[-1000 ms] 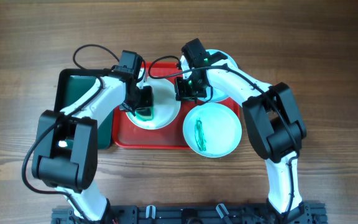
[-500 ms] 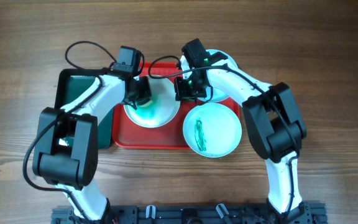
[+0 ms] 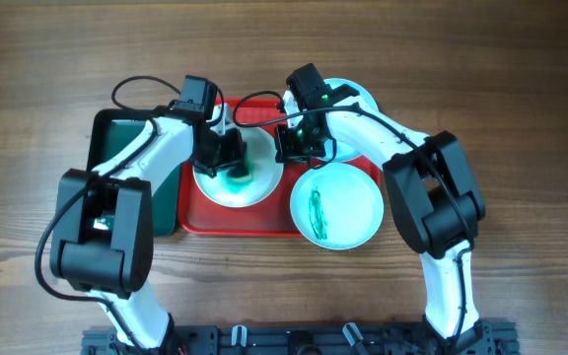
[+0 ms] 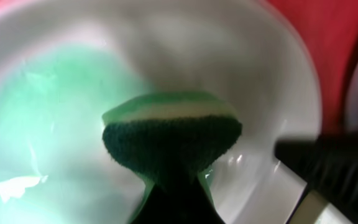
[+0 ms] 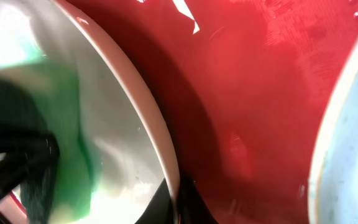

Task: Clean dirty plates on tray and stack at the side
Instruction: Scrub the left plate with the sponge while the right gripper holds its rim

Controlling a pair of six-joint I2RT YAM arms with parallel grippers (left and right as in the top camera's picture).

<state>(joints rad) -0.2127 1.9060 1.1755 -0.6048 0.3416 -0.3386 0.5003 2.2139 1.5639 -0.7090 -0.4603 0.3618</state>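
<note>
Closest to the robot's base sits one aqua plate (image 3: 336, 205) with a dark green smear (image 3: 318, 211) in its middle. It lies mostly on the red tray (image 3: 254, 219), and the rest of it is out over the wooden table (image 3: 47, 59).

To its left, on the tray, is the white plate (image 3: 220, 187). The left gripper (image 3: 227, 158) is down inside it, its fingers closed tight on a green sponge (image 3: 237, 170). From the left wrist camera the sponge's dark scouring face (image 4: 169, 140) is turned up from the plate's floor, which has a pale green film spread across it.

The right gripper (image 3: 286, 150) is at the white plate's right rim, fingers pinched shut on that edge; the right wrist camera shows the rim running straight into the dark fingertips.

Farther back, a second aqua plate (image 3: 361, 99) lies half under the right arm, beside the tray's far right corner. Off to the left sits a dark green tray (image 3: 116, 148).
</note>
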